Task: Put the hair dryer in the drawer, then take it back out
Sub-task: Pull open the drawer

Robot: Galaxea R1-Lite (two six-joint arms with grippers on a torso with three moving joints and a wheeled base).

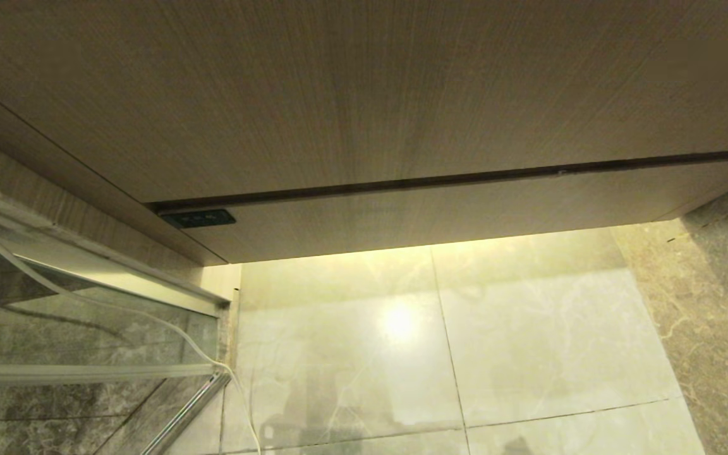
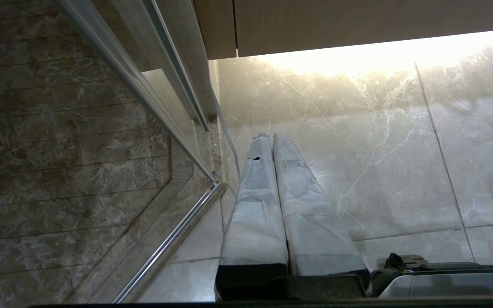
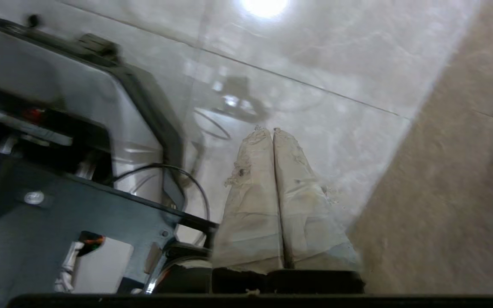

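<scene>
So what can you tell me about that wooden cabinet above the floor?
The cabinet looks like light wood with fine vertical grain, a wide flat front. A dark horizontal gap splits a tall upper panel from a narrow lower strip; both look closed, with no handle showing. A small dark plate sits at the gap's left end. Warm light glows from beneath onto the pale marble floor. Its left side meets a glass door's frame. Nothing touches its front.
</scene>
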